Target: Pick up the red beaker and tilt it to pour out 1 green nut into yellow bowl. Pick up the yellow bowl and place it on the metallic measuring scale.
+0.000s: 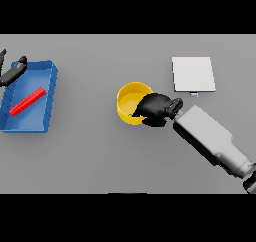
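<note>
- Yellow round bowl (131,100) is being gripped at its near-right rim by the dark right hand (154,109); the fingers are curled over the rim, so the bowl is being held rather than merely touched.
- A small green speck is being shown inside the bowl, just beside the fingertips; it is being judged to be the green nut, which would mean the pouring step is already done.
- The second step, carrying the bowl, is therefore being judged as the one in hand, with the lift not yet made: the bowl is being seen resting on the grey table (100,156).
- The flat, square, pale metallic measuring scale (193,74) is lying beyond and to the right of the curled fingers, near but apart from the bowl.
- The next move is being judged to call for a level lift, so that the nut is kept in, then a carry up and rightward over the scale's plate and a gentle set-down at its middle.
- A blue rectangular tray (49,72) is lying well apart to the left of the fingers; a red elongated object (27,101), presumably the red beaker on its side, is lying inside it.
- The dark left hand (13,70) is being shown at the tray's far-left corner; whether its fingers are straight or curled cannot be told.
</note>
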Controlling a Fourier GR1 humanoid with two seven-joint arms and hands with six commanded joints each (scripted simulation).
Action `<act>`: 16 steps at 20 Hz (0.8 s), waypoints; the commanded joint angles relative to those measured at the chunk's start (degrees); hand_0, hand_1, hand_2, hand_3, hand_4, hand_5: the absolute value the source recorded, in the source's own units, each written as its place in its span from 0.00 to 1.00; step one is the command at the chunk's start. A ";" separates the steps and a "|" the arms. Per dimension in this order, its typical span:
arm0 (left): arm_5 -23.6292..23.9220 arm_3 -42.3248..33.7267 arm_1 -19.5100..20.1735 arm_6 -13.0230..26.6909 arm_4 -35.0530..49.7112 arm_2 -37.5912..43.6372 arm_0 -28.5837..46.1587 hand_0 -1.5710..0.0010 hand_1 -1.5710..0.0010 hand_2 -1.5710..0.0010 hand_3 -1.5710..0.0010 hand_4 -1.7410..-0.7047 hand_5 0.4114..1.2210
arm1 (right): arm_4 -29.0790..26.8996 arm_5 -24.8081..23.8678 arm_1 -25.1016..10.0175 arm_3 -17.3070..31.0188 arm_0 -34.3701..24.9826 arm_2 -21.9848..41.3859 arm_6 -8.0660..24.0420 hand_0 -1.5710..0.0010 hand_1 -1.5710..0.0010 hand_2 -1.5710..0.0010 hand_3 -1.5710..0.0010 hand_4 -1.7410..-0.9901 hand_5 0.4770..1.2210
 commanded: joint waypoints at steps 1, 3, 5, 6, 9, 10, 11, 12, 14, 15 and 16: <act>0.36 -0.09 -0.24 -0.22 -0.17 -0.11 0.05 1.00 1.00 1.00 1.00 0.98 0.35 | 0.28 0.45 0.02 0.17 -0.60 0.09 0.43 0.14 0.15 0.24 0.34 0.11 0.92; 0.10 -0.09 -0.20 0.17 -0.12 -0.21 -0.11 1.00 1.00 1.00 1.00 0.98 0.35 | 0.22 -0.16 -0.13 -0.25 -0.37 0.13 0.72 0.09 0.09 0.21 0.25 0.07 0.95; 0.16 -1.19 0.30 1.29 -0.08 -0.35 -0.34 1.00 1.00 1.00 1.00 0.99 0.35 | 0.18 -1.04 -0.21 -0.44 -0.12 -0.08 0.95 0.06 0.06 0.18 0.22 0.04 0.97; 0.15 -1.05 0.14 1.26 -0.17 -0.51 -0.32 1.00 1.00 1.00 1.00 0.99 0.35 | -0.04 -1.07 -0.39 -1.13 0.41 -0.23 1.56 0.04 0.05 0.17 0.20 0.04 0.97; 0.01 0.13 -0.73 1.65 -0.10 -0.53 -0.69 1.00 1.00 1.00 1.00 0.99 0.35 | -1.22 -0.29 -1.21 -2.01 -0.10 -1.66 1.64 0.02 0.02 0.16 0.16 0.02 0.99; -0.01 0.28 -0.56 1.41 -0.22 -0.50 -0.63 1.00 1.00 1.00 1.00 0.99 0.35 | -1.73 0.34 -1.83 -2.47 -0.35 -2.43 1.67 0.02 0.02 0.15 0.15 0.01 0.99; -0.23 0.29 -0.23 0.96 0.01 -0.31 -0.01 1.00 1.00 1.00 1.00 0.99 0.35 | -2.40 1.46 -2.43 -3.73 -0.36 -3.18 2.29 0.01 0.02 0.15 0.15 0.01 0.99; -0.16 0.54 -0.70 0.54 0.13 -0.23 0.03 1.00 1.00 1.00 1.00 0.98 0.35 | -2.90 2.32 -2.77 -5.15 -0.02 -3.84 3.19 0.01 0.01 0.14 0.16 0.01 0.99; -0.18 -0.07 -0.17 0.85 0.10 -0.29 0.16 1.00 1.00 1.00 1.00 0.98 0.35 | -3.98 4.05 -3.34 -7.58 -0.48 -5.43 4.31 0.01 0.01 0.10 0.20 0.01 1.00; -0.40 0.20 -0.18 0.59 -0.24 -0.52 0.08 1.00 1.00 1.00 1.00 0.98 0.35 | -4.20 4.27 -4.24 -8.10 -0.88 -6.24 4.14 0.01 0.01 0.09 0.22 0.00 1.00; -0.53 0.10 -0.38 1.13 -0.41 -0.80 -0.31 1.00 1.00 1.00 1.00 0.98 0.34 | -4.49 4.30 -5.26 -9.47 -0.35 -7.08 4.50 0.00 0.01 0.09 0.23 0.00 1.00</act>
